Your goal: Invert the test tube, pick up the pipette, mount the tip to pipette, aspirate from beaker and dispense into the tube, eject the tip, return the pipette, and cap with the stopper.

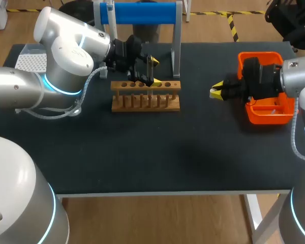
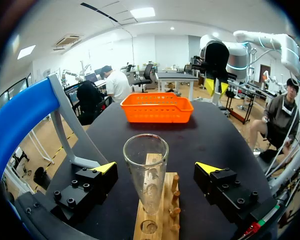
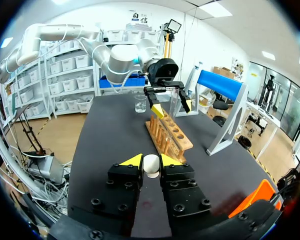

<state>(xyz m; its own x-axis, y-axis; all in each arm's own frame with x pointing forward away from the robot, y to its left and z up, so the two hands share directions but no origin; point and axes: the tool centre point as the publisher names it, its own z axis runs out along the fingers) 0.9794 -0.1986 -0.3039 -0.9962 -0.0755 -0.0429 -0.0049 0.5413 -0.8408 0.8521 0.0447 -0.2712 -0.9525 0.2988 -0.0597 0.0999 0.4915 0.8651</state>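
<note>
My left gripper [image 2: 156,167] gapes around the tube [image 2: 146,175] (upright in the rack [image 2: 163,222]); my right gripper [image 3: 150,161], at the rack's three o'clock, pinches the stopper [image 3: 151,165]

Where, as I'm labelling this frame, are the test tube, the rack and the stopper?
test tube [image 2: 146,175], left wrist view, mid glass wall
rack [image 1: 145,107], head view, wooden base board
stopper [image 3: 151,165], right wrist view, rounded white front
</note>
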